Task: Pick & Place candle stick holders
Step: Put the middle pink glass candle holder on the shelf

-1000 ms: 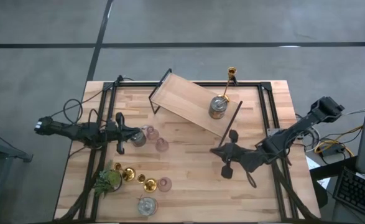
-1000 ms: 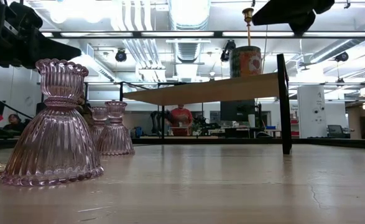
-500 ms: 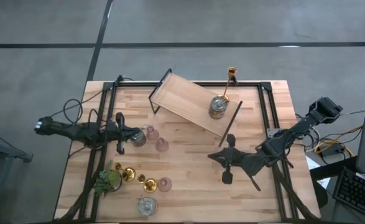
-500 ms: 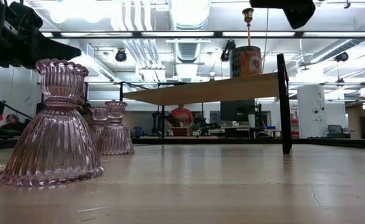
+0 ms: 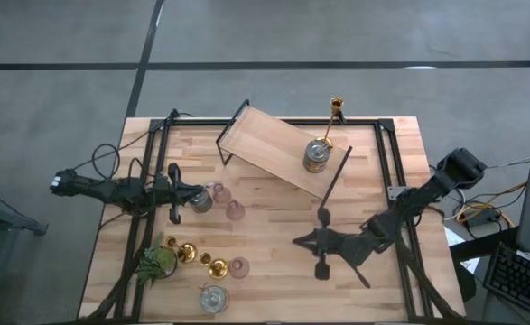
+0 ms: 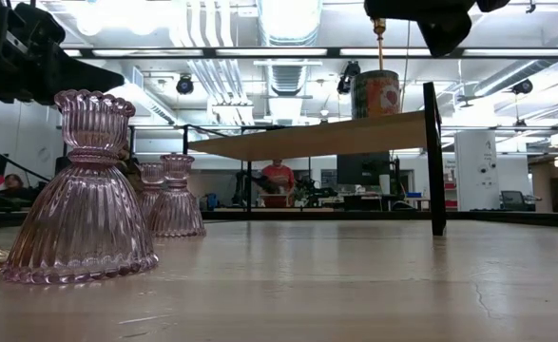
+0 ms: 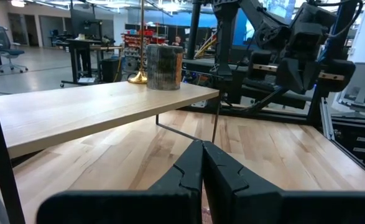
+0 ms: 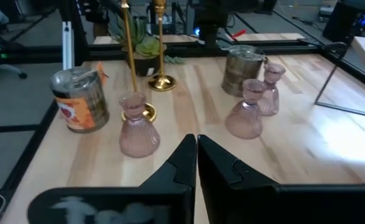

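On your tabletop [image 5: 274, 226], a raised shelf [image 5: 274, 149] stands at the far middle, carrying a squat holder [image 5: 316, 155] and a slim candlestick [image 5: 334, 116] beside it. Two cups [image 5: 227, 202] sit left of centre, just right of the left end effector [image 5: 195, 193]. At the near left, the plant [image 5: 156, 262], two candlesticks [image 5: 201, 259], a cup [image 5: 239, 267] and probably another squat holder [image 5: 213, 298] cluster together. The right end effector [image 5: 297, 241] hovers near centre.

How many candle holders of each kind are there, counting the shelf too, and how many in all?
Gold candlesticks: 3 (1 on the shelf, 2 on the table)
Silvery tin holders: 3 (1 on the shelf, 2 on the table)
Pink glass cups: 3 (on the table)
Total: 9
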